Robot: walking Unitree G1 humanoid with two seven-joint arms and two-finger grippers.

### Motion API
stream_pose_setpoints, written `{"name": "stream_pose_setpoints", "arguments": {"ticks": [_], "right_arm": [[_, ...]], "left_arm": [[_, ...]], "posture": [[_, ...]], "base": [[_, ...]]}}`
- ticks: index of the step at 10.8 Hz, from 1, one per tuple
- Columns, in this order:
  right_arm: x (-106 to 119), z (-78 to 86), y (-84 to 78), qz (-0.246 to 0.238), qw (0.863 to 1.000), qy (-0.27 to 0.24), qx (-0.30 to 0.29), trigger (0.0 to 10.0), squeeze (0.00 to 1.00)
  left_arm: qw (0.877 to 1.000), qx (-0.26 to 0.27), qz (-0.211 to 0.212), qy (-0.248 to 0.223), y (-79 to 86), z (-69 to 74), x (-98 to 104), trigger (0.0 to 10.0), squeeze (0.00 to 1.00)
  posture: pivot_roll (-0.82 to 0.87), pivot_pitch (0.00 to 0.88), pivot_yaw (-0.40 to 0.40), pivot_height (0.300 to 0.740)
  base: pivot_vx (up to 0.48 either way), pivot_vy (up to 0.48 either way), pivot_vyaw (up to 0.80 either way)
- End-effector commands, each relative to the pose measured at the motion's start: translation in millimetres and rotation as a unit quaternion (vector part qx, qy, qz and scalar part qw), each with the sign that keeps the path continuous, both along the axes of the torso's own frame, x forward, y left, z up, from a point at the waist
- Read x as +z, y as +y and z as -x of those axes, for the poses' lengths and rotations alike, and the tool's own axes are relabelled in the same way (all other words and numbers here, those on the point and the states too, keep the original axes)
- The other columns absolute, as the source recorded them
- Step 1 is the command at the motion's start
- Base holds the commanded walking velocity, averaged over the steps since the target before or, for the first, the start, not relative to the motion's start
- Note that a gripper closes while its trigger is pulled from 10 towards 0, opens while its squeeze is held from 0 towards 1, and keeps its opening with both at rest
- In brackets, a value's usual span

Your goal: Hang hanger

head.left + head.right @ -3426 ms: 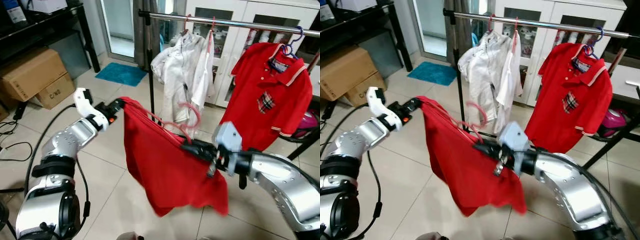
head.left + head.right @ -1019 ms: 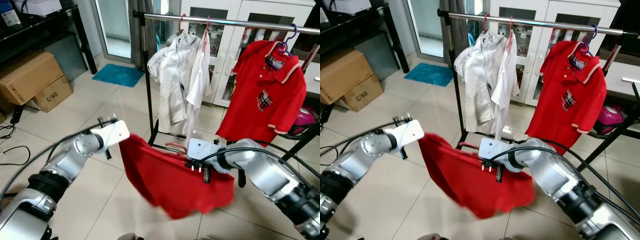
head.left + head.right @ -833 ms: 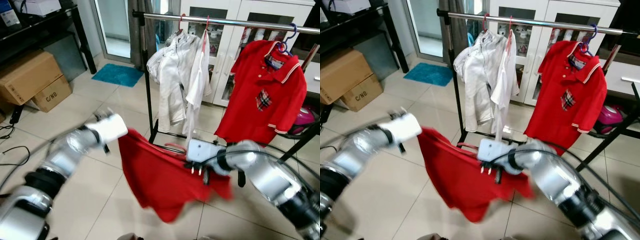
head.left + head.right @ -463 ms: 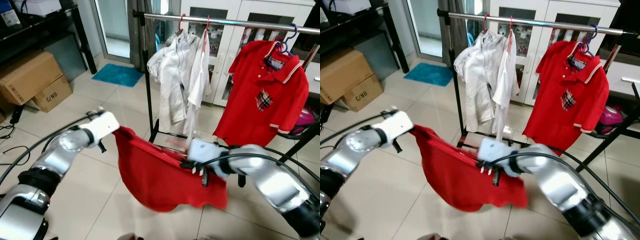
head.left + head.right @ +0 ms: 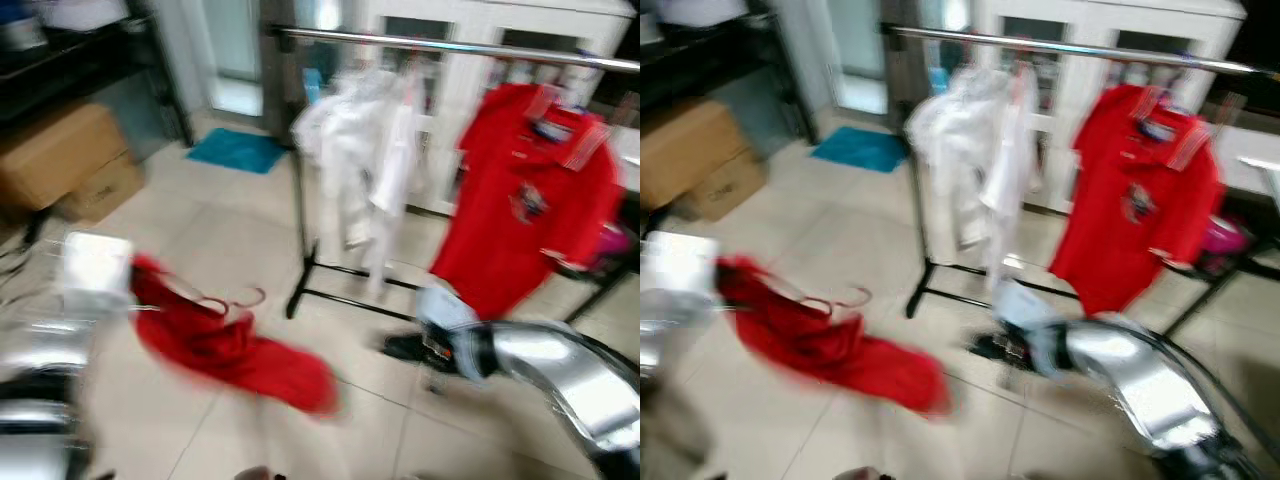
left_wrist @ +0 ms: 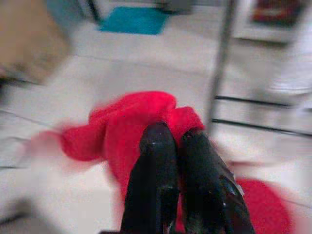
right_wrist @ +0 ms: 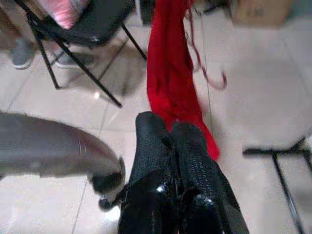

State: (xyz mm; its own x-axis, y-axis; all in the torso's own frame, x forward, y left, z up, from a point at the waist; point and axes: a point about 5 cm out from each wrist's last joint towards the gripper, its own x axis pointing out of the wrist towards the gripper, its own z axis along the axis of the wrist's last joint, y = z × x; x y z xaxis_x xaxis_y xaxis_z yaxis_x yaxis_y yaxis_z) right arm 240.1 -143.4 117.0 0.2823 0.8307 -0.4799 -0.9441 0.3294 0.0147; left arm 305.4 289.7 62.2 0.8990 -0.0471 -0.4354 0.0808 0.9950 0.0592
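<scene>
While blurred, left claw [image 6: 175, 134] pinches red shirt [image 5: 225, 345] | right claw [image 7: 178, 129] closed, empty

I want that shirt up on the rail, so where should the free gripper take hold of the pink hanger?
Probably the pink hanger at its neck just below the hook, from above: hook and wire stand clear of the red shirt, which trails from the left gripper. Blur hides finer detail.

Pale tiled floor [image 5: 230, 230], views blurred. On it: blue mat [image 5: 238, 150] near the doorway, cardboard boxes [image 5: 70, 160] at the robot's left, clothes rack base [image 5: 345, 295]. Folding chair legs [image 7: 83, 68] also stand on the tiles.
</scene>
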Motion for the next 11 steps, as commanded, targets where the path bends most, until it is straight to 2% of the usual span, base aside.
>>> {"name": "stream_pose_setpoints", "arguments": {"ticks": [1, 4, 7, 11], "right_arm": [[1, -0.4, -7.8, 0.006, 1.000, 0.000, -0.009, 0.0, 0.00], [-3, -1.1, -10.2, 0.018, 1.000, -0.003, -0.018, 0.0, 0.00], [-5, -0.1, -8.2, 0.018, 0.999, -0.006, -0.027, 0.0, 0.00], [-12, 0.7, -7.0, 0.021, 0.998, -0.007, -0.057, 0.0, 0.00]], "left_arm": [[0.999, -0.008, 0.011, -0.046, 3.8, -8.7, 21, 0.0, 0.00], [0.996, -0.051, 0.018, -0.071, -14.4, -18.5, 31, 0.0, 0.00], [0.994, -0.081, 0.023, -0.071, -28.8, -20.2, 30, 0.0, 0.00], [0.990, -0.103, 0.026, -0.091, -38.6, -26.7, 42, 0.0, 0.00]], "posture": [[-0.05, 0.000, 0.046, 0.740], [-0.05, 0.000, 0.047, 0.740], [-0.05, 0.000, 0.053, 0.740], [-0.05, 0.000, 0.046, 0.740]], "base": [[0.000, 0.000, 0.00], [0.000, 0.000, 0.00], [0.000, 0.000, 0.00], [0.000, 0.000, 0.00]]}}
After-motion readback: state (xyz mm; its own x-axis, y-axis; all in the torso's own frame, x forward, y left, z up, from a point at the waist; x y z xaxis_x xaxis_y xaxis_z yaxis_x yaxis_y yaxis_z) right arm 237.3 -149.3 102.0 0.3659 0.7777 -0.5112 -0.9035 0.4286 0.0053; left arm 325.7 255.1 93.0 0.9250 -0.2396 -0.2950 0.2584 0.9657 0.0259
